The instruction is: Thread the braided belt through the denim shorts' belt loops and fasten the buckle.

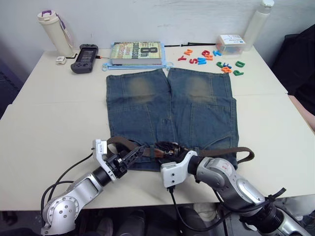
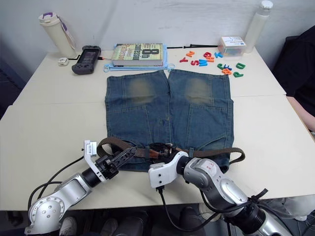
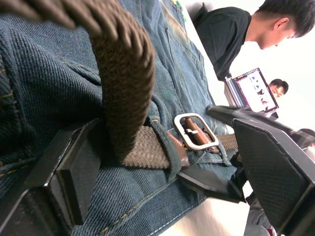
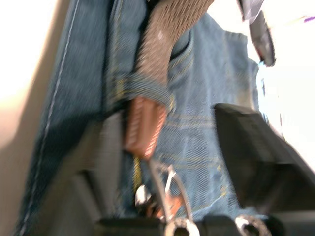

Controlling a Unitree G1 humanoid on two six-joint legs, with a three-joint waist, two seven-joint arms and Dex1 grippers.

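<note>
Across a pale cream table (image 1: 44, 128) set against a white wall, we see the work laid out at the near edge. Closest to us, our left gripper (image 1: 132, 156) reaches in low from the left, its two black fingers (image 3: 74, 172) spread apart with the dark-brown braided belt (image 1: 224, 152) lying between them; we cannot tell whether either finger actually presses on the strap. Our right gripper (image 2: 165, 149) comes in from the right at the middle of the waistband, its fingers parted as well, standing either side of the small silver rectangular buckle (image 3: 194, 132) without closing on it. In the left wrist view the strap passes under a narrow blue denim belt loop (image 3: 167, 142) just before the buckle, and the tan leather tip lies through the frame. The belt runs along the waistband, arching up in a loop at the left end and bulging out past the cloth at the right end. Beyond it the blue denim shorts (image 1: 170, 113) lie flat, waistband toward us, legs pointing away, a faded yellowish patch on each leg. Farther back sit a thick book (image 1: 137, 53), a black handheld device (image 1: 84, 58), a cream flask with a purple lid (image 1: 55, 32), scattered coloured plastic letters (image 1: 216, 60), a small clear box (image 1: 230, 44) and a white bottle (image 1: 257, 24).
</note>
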